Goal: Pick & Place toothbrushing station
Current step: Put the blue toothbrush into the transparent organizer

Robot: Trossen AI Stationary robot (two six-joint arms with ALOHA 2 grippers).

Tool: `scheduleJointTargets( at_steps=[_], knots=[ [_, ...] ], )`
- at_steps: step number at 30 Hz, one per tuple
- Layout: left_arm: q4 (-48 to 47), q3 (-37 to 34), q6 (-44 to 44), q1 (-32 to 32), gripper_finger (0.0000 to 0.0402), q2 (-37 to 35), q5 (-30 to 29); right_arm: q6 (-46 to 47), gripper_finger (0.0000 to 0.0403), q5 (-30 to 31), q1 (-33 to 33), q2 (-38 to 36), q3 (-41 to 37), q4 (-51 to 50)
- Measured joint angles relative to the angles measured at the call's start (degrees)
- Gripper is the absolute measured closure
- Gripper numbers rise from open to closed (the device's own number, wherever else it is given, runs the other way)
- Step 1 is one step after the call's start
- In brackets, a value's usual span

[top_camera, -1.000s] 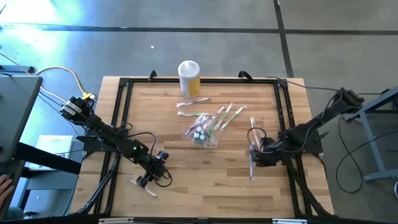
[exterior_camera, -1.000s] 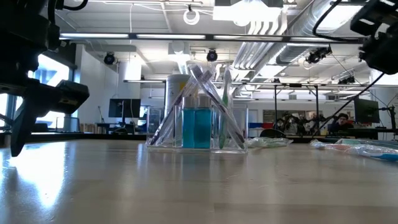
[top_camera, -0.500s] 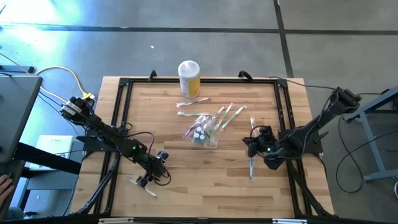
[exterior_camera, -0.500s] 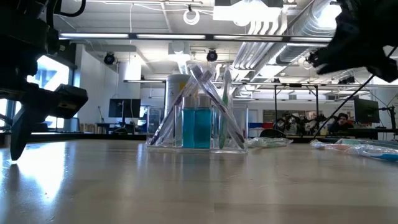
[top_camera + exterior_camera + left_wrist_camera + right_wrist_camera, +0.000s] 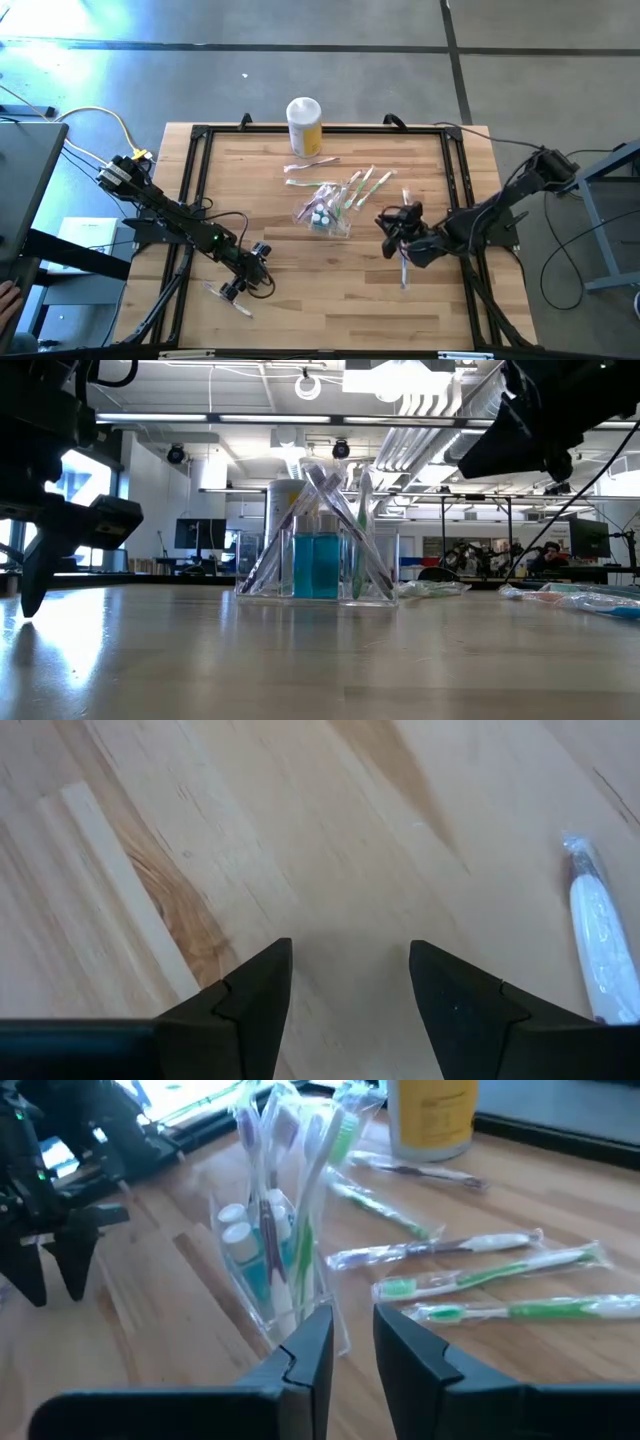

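The toothbrushing station (image 5: 324, 215) is a small clear container holding several toothbrushes and blue-filled items. It stands on its base mid-table, and also shows in the low view (image 5: 320, 555) and the right wrist view (image 5: 272, 1260). My right gripper (image 5: 384, 222) is open and empty, just to the station's right, with its fingers (image 5: 308, 1342) pointing at the station. My left gripper (image 5: 236, 290) is open and empty over bare wood near the table's front left (image 5: 350, 990).
Several wrapped toothbrushes (image 5: 362, 185) lie right of and behind the station, and also show in the right wrist view (image 5: 480, 1270). One more (image 5: 403, 270) lies near my right arm, and another (image 5: 228, 298) by my left gripper. A white-lidded yellow jar (image 5: 304, 125) stands at the far edge.
My right gripper has gone toward the table's left, away from the wrapped toothbrush near the right side and toward the station. The station and the toothbrushes have stayed where they were.
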Motion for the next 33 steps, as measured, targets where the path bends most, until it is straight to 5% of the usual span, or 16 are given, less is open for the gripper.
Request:
scheduleJointTargets(
  at_steps=[9, 18, 23, 29, 33],
  knots=[
    [0.0, 0.0, 0.0, 0.0, 0.0204, 0.0, -0.4, -4.0, 0.0311, -8.5, -2.8, 0.0, 0.0, 1.8],
    [0.2, 0.0, 0.0, 0.0, 0.0204, 0.0, -0.6, 2.2, 0.0188, -19.9, -2.8, 0.0, 0.0, 1.6],
    [0.2, 0.0, 0.0, 0.0, 0.0204, 0.0, -0.6, 11.4, 0.0143, -39.9, -4.3, -0.5, 0.0, 0.6],
    [0.7, 0.0, 0.0, 0.0, 0.0204, 0.0, -0.6, 25.7, 0.0141, -68.4, -6.5, -0.4, 0.0, -1.0],
    [0.8, 0.0, 0.0, 0.0, 0.0204, 0.0, -0.6, 36.4, 0.015, -75.3, -6.5, -0.4, 0.0, -4.9]
  ],
)
